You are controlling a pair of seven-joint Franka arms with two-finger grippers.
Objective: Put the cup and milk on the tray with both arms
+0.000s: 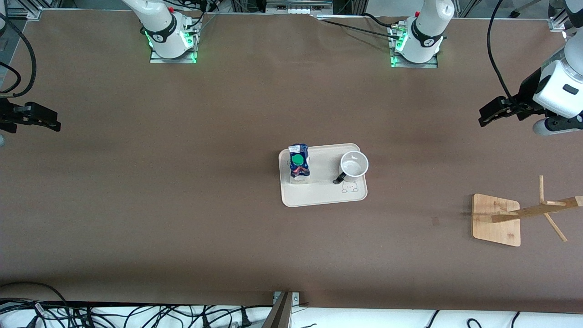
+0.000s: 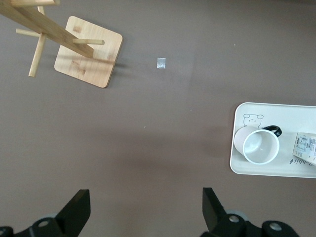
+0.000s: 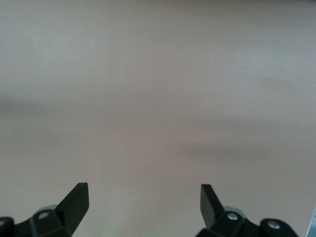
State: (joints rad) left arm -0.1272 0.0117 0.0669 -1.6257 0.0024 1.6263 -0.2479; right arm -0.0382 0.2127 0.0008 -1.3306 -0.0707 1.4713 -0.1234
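Edges of my views cut off a good deal; in the front view the right gripper [image 1: 54, 124] pokes in at the right arm's end of the table with its arm out of frame, and the left gripper [image 1: 483, 119] shows at the left arm's end with only part of its white wrist visible; both base columns run off the top. My right wrist view gives me nothing but blurred brown table [image 3: 158, 98] and two black fingertips [image 3: 76, 197]. In the left wrist view the milk [image 2: 306, 147] is clipped at the picture's edge, so I read only a scrap of its label; the tray [image 2: 247, 168] is cut there too.

Both grippers hang over bare table, well apart from the tray, and both arms wait; each has its jaws spread wide and holds nothing, touches nothing.

On the tray [image 1: 319, 196], near the table's middle, the milk [image 1: 299, 165] stands upright at the end toward the right arm, green cap up; the cup [image 1: 354, 164] stands mouth-up at the end toward the left arm, its black handle pointing inward toward the tray's middle, just above the small rabbit drawing [image 1: 350, 187]. A wooden rack [image 1: 496, 219] stands toward the left arm's end, nearer to the front camera than the tray.
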